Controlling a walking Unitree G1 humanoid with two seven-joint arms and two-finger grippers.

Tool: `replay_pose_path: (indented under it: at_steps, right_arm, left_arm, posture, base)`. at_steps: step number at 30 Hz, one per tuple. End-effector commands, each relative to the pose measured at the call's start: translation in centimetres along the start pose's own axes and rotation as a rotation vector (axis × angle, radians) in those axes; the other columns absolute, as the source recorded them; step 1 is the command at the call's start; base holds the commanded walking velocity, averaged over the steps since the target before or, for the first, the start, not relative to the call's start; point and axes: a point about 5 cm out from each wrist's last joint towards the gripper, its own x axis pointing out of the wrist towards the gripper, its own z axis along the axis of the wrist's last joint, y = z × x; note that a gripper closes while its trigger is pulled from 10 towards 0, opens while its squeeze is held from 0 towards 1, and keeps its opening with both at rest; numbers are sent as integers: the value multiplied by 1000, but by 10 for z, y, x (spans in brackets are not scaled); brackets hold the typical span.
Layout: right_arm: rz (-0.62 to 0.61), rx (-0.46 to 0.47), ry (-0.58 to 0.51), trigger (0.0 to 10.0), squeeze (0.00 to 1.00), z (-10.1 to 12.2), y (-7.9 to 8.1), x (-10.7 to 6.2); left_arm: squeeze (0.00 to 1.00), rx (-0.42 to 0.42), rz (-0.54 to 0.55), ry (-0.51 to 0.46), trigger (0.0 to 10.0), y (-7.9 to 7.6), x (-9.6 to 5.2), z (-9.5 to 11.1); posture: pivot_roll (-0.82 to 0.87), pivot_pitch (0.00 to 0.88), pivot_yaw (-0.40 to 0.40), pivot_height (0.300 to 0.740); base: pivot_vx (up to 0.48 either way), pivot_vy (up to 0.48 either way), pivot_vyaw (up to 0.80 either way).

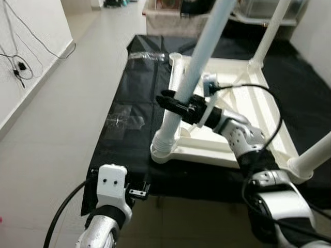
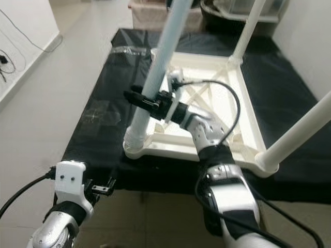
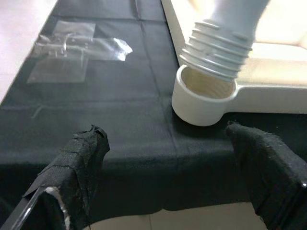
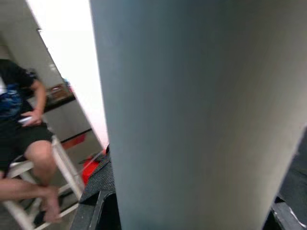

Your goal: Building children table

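Note:
A white children's table top [image 1: 235, 82] lies upside down on a black cloth [image 1: 139, 93]. Two white legs stand in its right corners, one far [image 1: 269, 36] and one near [image 1: 315, 155]. My right gripper [image 1: 173, 103] is shut on a third white leg [image 1: 199, 62], which leans over the near left corner. Its threaded end [image 3: 218, 52] sits tilted at the mouth of the corner socket [image 3: 201, 98], with the threads still outside. The far left socket [image 1: 176, 57] holds nothing. My left gripper [image 3: 163, 130] hangs open, low, in front of the cloth's near edge, apart from the socket.
Strips of clear tape lie on the cloth left of the table top. Cables [image 1: 18, 67] hang on the left wall beside bare tiled floor. A box [image 1: 165, 18] stands beyond the cloth. A person [image 4: 24, 120] sits on a white stool nearby.

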Motion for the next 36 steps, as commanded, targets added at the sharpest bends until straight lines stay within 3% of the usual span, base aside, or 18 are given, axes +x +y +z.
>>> replay_pose_path:
  at_steps: [1,7,10,12,20,30,36]
  right_arm:
    - [76,-27,5,10000,0,2,4,4]
    - [144,-58,40,10000,0,-1,8,6]
    - [175,-99,75,10000,0,-5,10,8]
    - [201,-182,154,10000,0,-9,11,11]
    - [240,-257,223,10000,0,-11,12,16]
    - [346,-276,331,10000,0,-27,19,19]
    - [365,-281,342,10000,0,-31,21,24]
  left_arm:
    - [0,-14,-4,25,10000,-3,-5,-2]
    - [0,-15,-6,31,10000,-4,-7,-2]
    - [0,-16,-6,31,10000,-4,-7,-1]
    - [0,-13,-4,32,10000,-5,-9,-2]
    - [0,-9,1,36,10000,-6,-10,-2]
    - [0,-9,4,35,10000,-7,-10,-1]
    - [0,-8,5,33,10000,-7,-10,-1]
  posture:
    - [113,246,-72,740]
    - [113,246,-72,740]
    - [114,239,-74,740]
    - [111,229,-75,740]
    - [108,221,-77,740]
    - [105,222,-85,740]
    - [105,229,-89,740]
  base:
    - [0,0,0]
    - [0,0,0]
    - [0,0,0]
    - [0,0,0]
    - [0,0,0]
    - [0,0,0]
    - [0,0,0]
